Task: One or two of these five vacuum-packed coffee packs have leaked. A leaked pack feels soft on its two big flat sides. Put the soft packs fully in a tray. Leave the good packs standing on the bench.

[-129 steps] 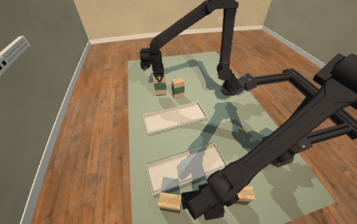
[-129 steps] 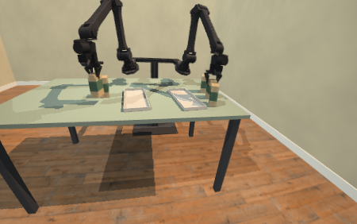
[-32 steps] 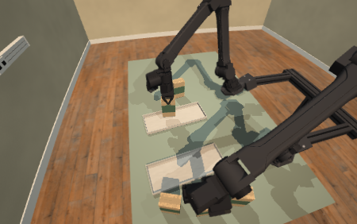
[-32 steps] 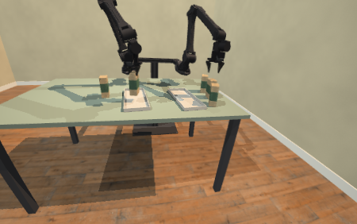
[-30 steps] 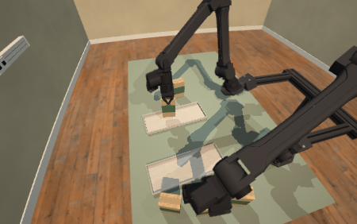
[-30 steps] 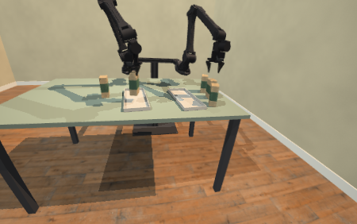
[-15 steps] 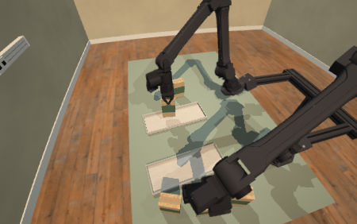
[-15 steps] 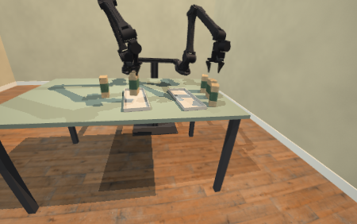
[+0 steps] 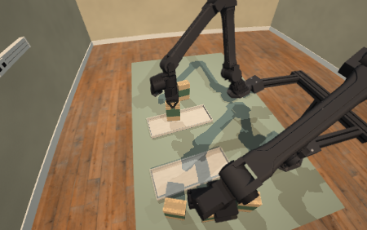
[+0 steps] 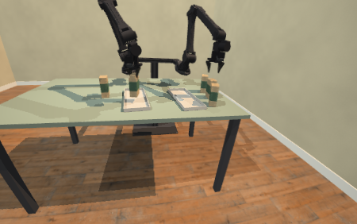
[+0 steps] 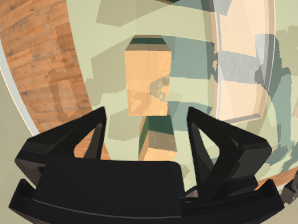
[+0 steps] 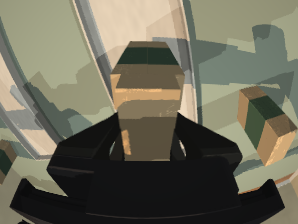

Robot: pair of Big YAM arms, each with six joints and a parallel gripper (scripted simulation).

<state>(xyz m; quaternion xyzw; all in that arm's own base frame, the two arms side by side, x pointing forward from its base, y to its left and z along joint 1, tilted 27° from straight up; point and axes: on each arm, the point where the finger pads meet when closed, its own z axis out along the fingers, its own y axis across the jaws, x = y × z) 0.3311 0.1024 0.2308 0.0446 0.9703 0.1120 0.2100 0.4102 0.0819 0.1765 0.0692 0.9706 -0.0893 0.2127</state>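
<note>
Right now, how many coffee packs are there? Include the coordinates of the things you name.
5: one in the right gripper (image 9: 173, 104) (image 10: 134, 75) (image 12: 148, 117), over a tray; one standing near it; three near the table's other end, below the left gripper (image 9: 212, 218) (image 10: 215, 69) (image 11: 146, 112).

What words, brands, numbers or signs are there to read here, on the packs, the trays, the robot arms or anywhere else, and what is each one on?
No text that I can read, in any view.
Packs: plain tan with a dark green band, no lettering that shows.
Trays: no marks that show.
Arms: no lettering that shows.
</note>
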